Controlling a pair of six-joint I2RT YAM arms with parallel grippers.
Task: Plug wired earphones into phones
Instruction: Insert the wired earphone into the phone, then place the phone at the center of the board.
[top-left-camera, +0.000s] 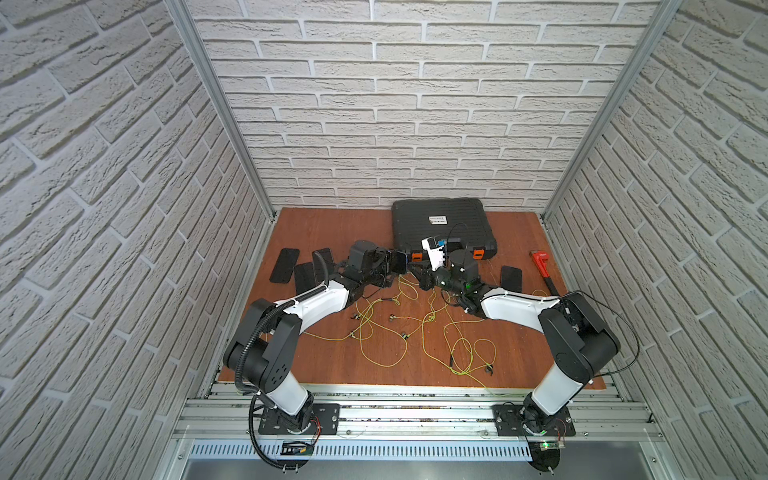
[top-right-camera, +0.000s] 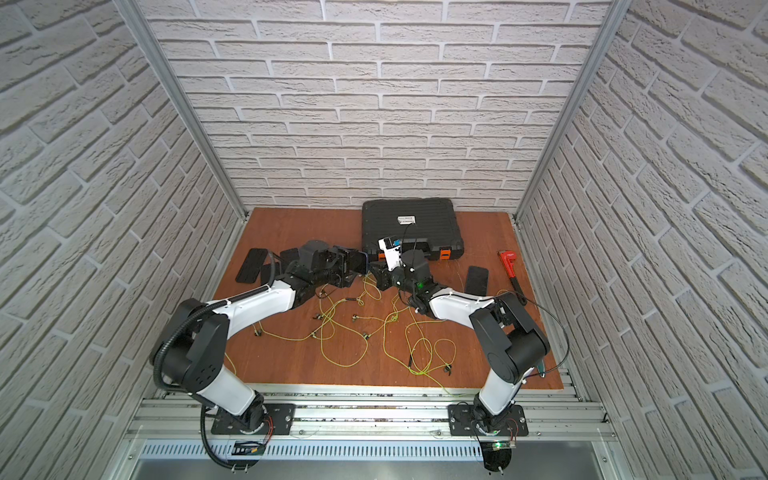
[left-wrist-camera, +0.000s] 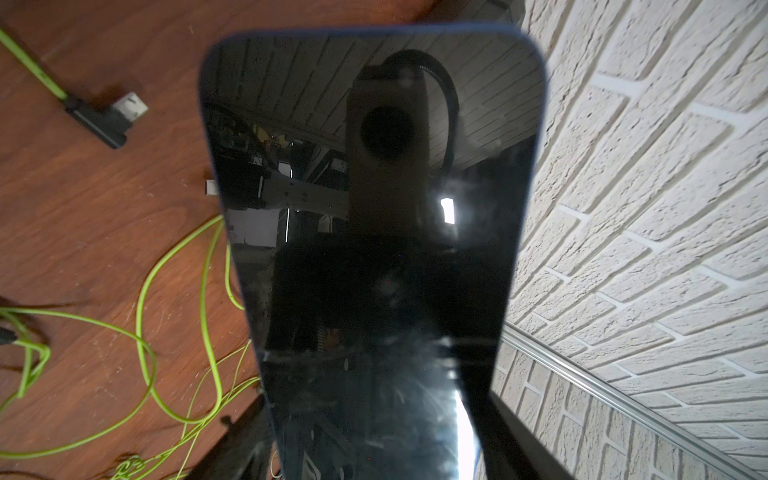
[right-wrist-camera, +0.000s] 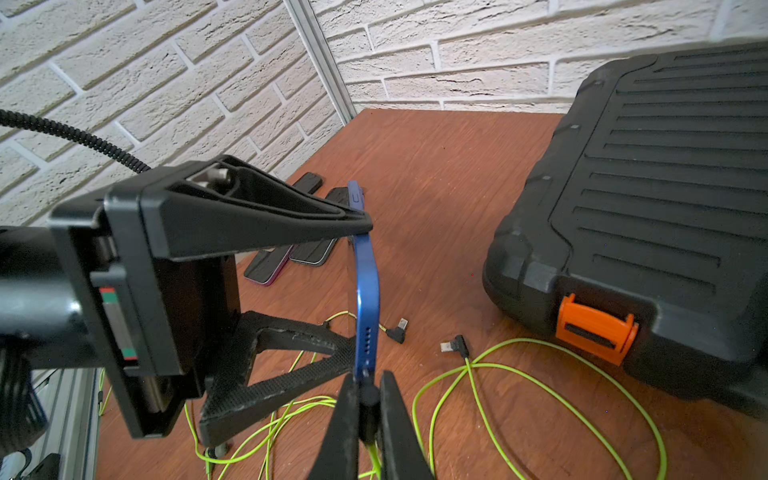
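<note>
Brown wooden board (top-left-camera: 324, 224): open wood at back-left corner; black ribbed plastic case (top-left-camera: 440, 228) against back edge; yellow-green earphone cables (left-wrist-camera: 31, 63) sprawl middle to front edge. 2 arms reach inward, meeting before case. Left gripper (right-wrist-camera: 360, 286) clamps blue-edged glossy black phone (left-wrist-camera: 374, 208) edgewise, off board. Right gripper (right-wrist-camera: 369, 380) pinches small dark plug (right-wrist-camera: 369, 397) at phone's end; seated, cannot tell.

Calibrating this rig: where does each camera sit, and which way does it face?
Top views: high in front, facing down and backward over the brown wooden tabletop; left arm and right arm show.
Left wrist: on the left arm, along the blue-edged black smartphone it holds; fingers barely show.
Right wrist: on the right arm, past the right end effector, shut on a dark earphone plug, toward the left end effector.
Shared: both wrist views show that smartphone.
</note>
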